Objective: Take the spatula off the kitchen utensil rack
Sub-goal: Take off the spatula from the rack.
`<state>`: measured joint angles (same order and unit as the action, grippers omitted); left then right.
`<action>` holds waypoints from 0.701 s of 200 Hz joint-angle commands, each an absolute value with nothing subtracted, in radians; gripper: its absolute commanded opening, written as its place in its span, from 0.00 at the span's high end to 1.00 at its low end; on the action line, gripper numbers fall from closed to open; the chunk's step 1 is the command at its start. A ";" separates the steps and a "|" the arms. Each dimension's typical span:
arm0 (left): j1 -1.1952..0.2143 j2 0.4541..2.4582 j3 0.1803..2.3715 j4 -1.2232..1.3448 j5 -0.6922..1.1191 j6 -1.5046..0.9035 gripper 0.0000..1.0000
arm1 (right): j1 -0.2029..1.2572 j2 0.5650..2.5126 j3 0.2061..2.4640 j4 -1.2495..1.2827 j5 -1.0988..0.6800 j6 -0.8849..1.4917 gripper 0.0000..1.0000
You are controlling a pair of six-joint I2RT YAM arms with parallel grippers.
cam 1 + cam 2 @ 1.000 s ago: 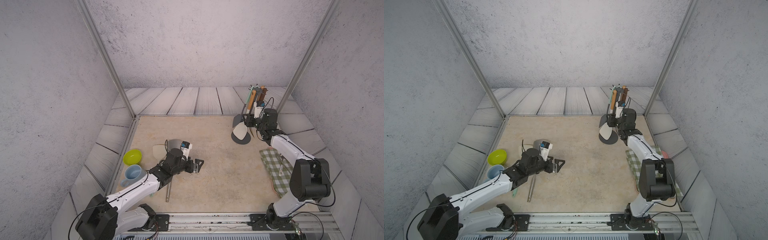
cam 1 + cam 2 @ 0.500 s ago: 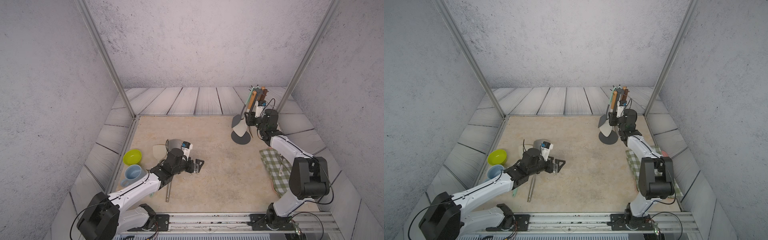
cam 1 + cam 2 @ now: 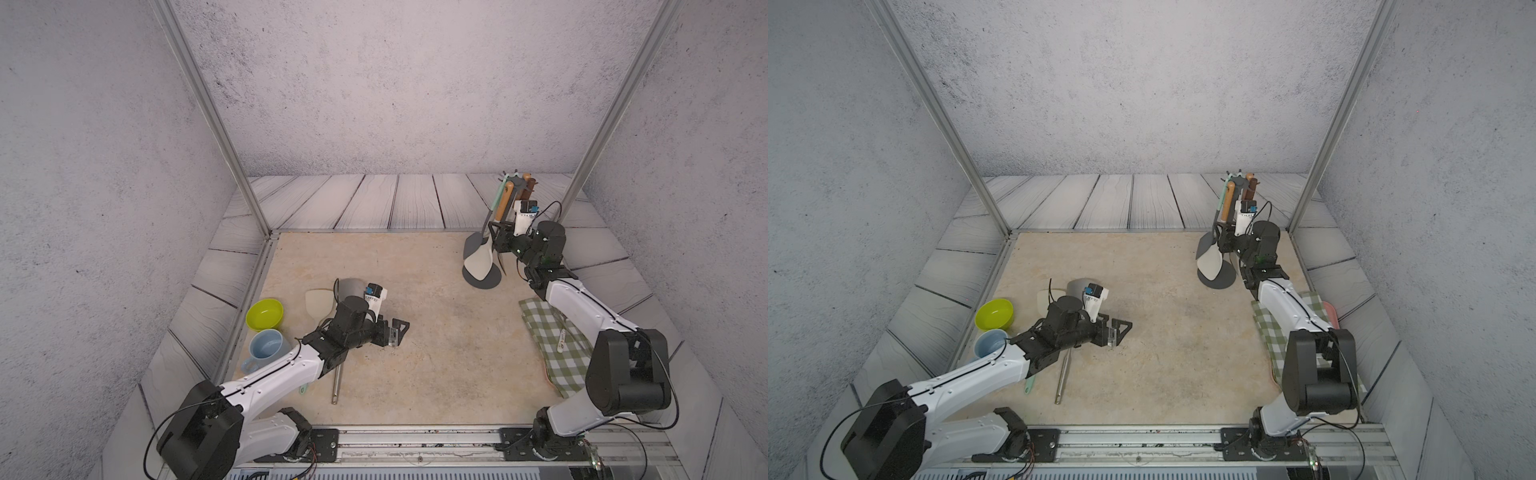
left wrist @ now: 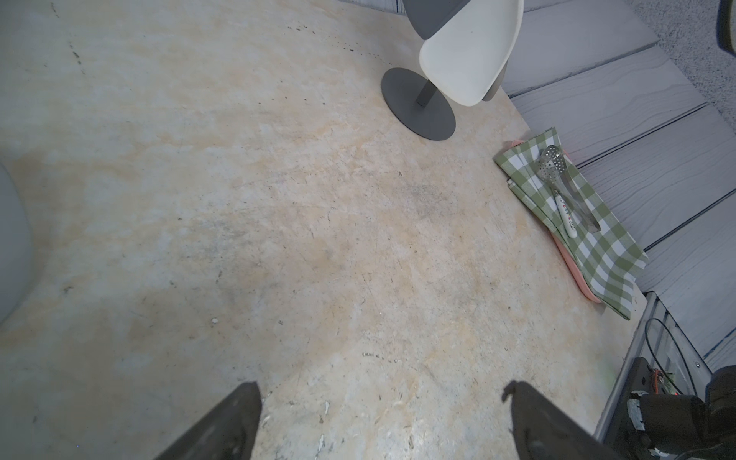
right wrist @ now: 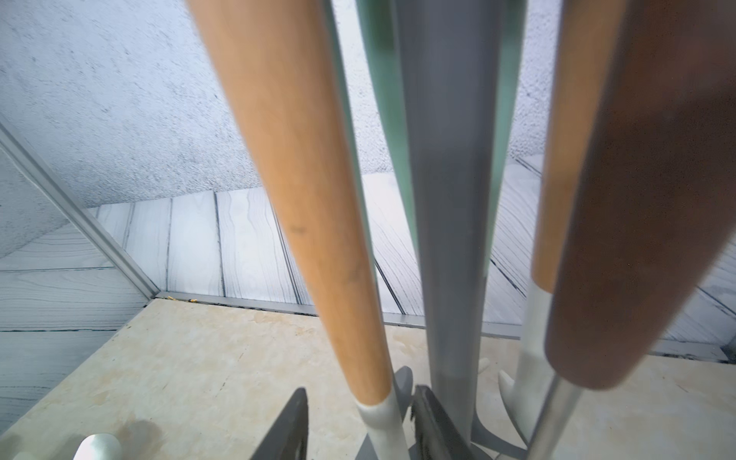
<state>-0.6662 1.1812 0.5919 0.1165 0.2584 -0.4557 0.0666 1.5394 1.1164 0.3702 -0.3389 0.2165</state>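
Overhead, in both top views, speckled grey walls [image 3: 374, 83] enclose a booth edged with pale grey planks [image 3: 374, 203]. Filling the middle of the frame is a mottled beige tabletop [image 3: 436, 365]. At its upper right the kitchen utensil rack [image 3: 482, 281] stands upright on a round base. The spatula [image 3: 480, 264] hangs from it, white blade low over that base. The right tool [image 3: 496, 235] straddles the spatula's neck, jaws apart on either side, not pinching it. Centre-left, the left tool [image 3: 395, 332] is spread wide and empty, low over the tabletop. A green checked cloth [image 3: 548, 332] lies at the right edge. A lime bowl [image 3: 265, 313] and a blue mug [image 3: 266, 351] sit at the left.
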 commanded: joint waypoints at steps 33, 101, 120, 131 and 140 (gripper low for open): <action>-0.673 1.198 0.620 0.135 0.270 -0.449 0.01 | 0.069 1.548 1.141 0.370 -0.370 0.222 0.57; -0.673 1.207 0.625 0.134 0.276 -0.450 0.01 | 0.068 1.651 1.222 0.324 -0.322 0.222 0.65; -0.673 1.207 0.624 0.134 0.275 -0.450 0.01 | 0.069 1.662 1.222 0.331 -0.320 0.224 0.73; -0.673 1.209 0.626 0.133 0.277 -0.449 0.01 | 0.069 1.662 1.220 0.331 -0.323 0.222 0.79; -0.673 1.210 0.626 0.133 0.276 -0.451 0.01 | 0.069 1.659 1.217 0.330 -0.323 0.218 0.83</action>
